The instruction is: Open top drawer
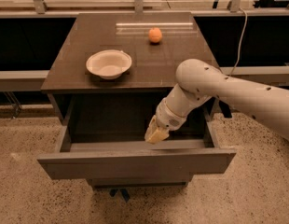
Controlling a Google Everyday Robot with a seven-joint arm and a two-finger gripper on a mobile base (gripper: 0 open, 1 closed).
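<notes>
Top drawer is nearest me, standing well out. It has a stiff, flat, handleless front and probably slides easily, so I'd hook its top lip. Gripper hangs just behind that front, inside the box; can't tell its state. Bowl and orange sit beyond.

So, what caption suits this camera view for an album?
Pincer hangs inside the open top drawer; white bowl and orange ball rest on the cabinet.

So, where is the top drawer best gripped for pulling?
The top drawer has a flat, handleless front, so take its upper edge from above. It stands open, leaving that edge free. The pincer hangs just behind that edge, inside the drawer.
</notes>
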